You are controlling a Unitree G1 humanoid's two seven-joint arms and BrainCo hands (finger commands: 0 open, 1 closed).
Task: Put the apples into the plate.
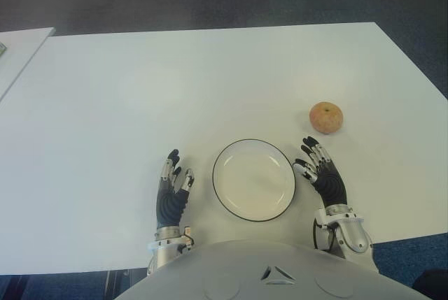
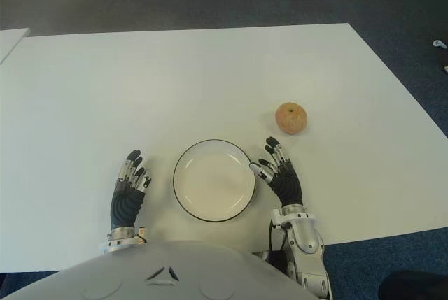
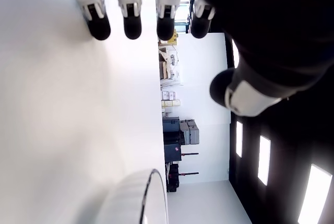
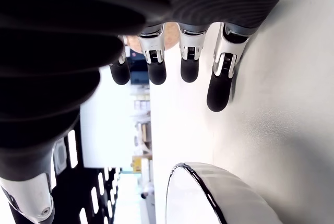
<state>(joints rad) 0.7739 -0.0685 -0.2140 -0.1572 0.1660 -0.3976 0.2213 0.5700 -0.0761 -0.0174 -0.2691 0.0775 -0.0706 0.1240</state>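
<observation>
So basically nothing's done yet: the plate [image 1: 253, 179] sits bare on the white table [image 1: 140, 90], and the one apple [image 1: 326, 117] I can spot (task says apples) sits just past the right hand [image 1: 320, 172]. Left hand [image 1: 173, 189] shows left of the plate. Both hands are spread, holding nothing.

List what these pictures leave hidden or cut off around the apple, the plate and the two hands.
- Apple: in the right wrist view only a sliver shows behind the right hand's fingers; its underside is hidden in both eye views.
- Plate: cut off by the picture's edge in both wrist views.
- Left hand: its palm faces the table; whether they touch is unclear.
- Any other apples: none visible.
</observation>
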